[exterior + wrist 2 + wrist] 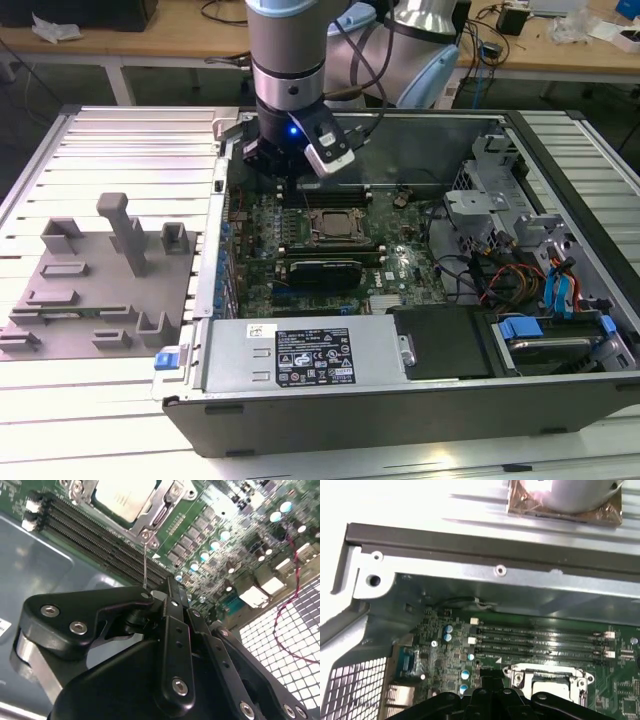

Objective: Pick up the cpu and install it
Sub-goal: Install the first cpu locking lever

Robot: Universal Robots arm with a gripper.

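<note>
At the front of the open computer case [400,420], the power supply [300,355] is lying along the near wall. Behind it, the cpu [122,497] is sitting in its socket frame [150,522] on the motherboard [400,265]. The gripper [172,587] is hanging just beside the socket, fingers pressed together and holding nothing.

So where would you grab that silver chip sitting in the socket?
Probably the cpu by two opposite edges of its raised top, coming straight down from above: it lies flat and thin in the socket frame, with only its top face exposed.
</note>
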